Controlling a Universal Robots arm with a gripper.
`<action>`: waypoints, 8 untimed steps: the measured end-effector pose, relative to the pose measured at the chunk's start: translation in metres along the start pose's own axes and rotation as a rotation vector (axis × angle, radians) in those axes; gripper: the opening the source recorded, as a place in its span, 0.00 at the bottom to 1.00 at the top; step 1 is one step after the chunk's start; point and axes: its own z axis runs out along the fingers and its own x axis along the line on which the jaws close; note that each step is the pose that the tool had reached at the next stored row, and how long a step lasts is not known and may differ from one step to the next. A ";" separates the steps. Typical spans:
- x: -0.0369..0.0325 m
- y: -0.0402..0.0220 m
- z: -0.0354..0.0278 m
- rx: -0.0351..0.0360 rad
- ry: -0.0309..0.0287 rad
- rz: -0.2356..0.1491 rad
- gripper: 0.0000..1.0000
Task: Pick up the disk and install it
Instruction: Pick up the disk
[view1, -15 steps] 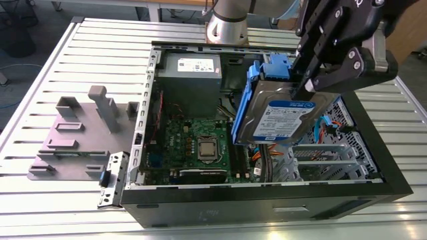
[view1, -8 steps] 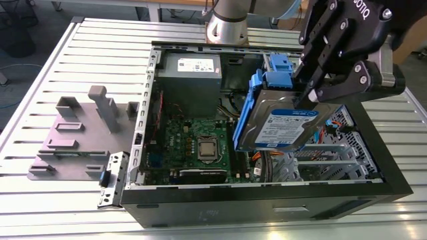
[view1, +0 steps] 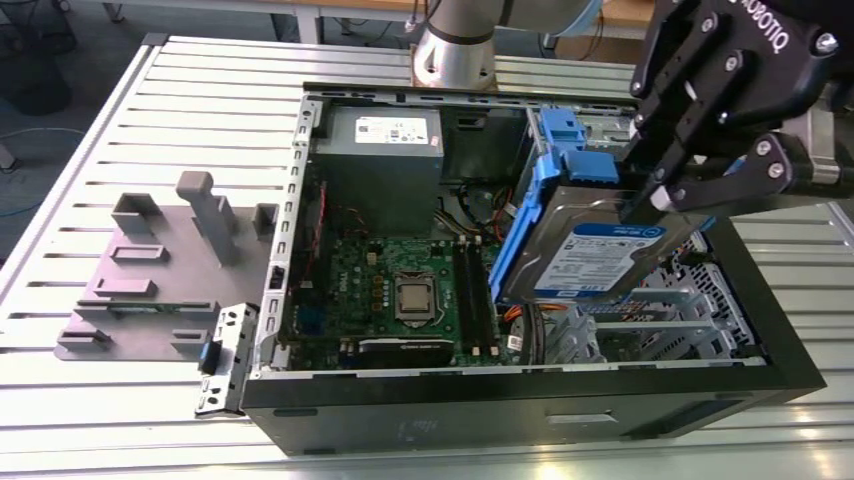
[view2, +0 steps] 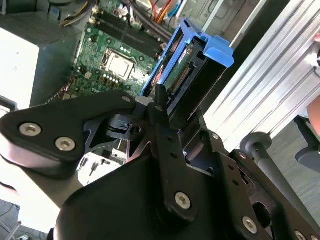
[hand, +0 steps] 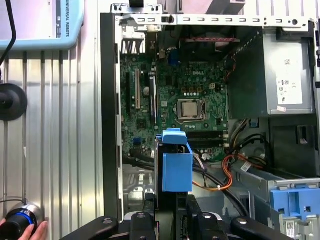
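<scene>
We hold the disk (view1: 601, 255) tilted above the open computer case (view1: 534, 398), at three o'clock from the motherboard (view1: 387, 265); the gripper (view1: 671, 203) has its jaws clamped on the disk's edge; pickup done, installation not yet.

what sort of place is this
Probably a robotics lab or test bench: an open black computer case lies on a ribbed aluminium table beside a grey fixture plate, and a black robot gripper holds a silver hard drive in a blue bracket over it.

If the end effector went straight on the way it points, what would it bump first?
Probably the orange cables beside the motherboard; the disk that the end effector holds would touch them first. Depth is unclear.
</scene>
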 end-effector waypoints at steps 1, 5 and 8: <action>-0.0002 -0.0037 0.0000 -0.0004 0.0001 0.000 0.35; -0.0007 -0.0178 -0.0003 -0.0015 0.0002 0.000 0.35; -0.0011 -0.0278 -0.0005 -0.0018 0.0001 0.000 0.35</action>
